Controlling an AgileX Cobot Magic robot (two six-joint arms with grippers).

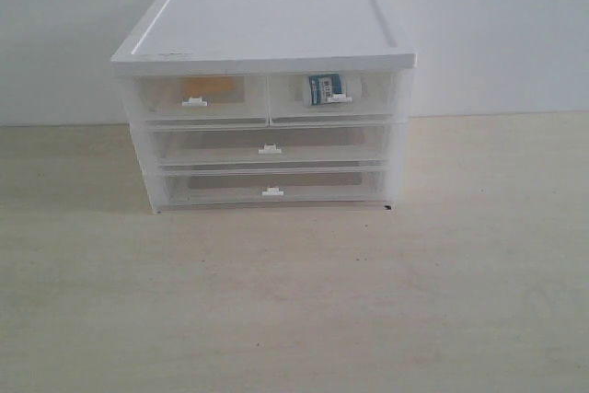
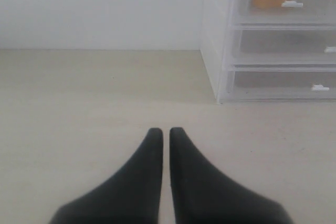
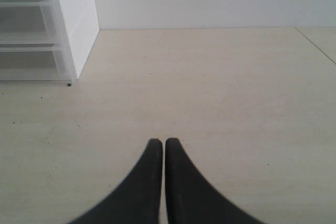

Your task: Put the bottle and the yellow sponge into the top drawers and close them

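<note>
The left pincer (image 2: pixel 166 129) and right pincer (image 3: pixel 159 141), tips together and empty, sit well back from the translucent half-width top drawers (image 1: pixel 248 108), both seemingly shut, holding the yellow-orange foam sponge (image 1: pixel 207 87) and white teal-labelled plastic bottle (image 1: pixel 324 89); likely finished, nothing further needed

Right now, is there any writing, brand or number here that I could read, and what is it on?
Nothing can be quoted.
Label on the bottle, inside the right top drawer: teal and white print, too blurred to read.
White cabinet, yellow sponge, table: no writing visible.
</note>
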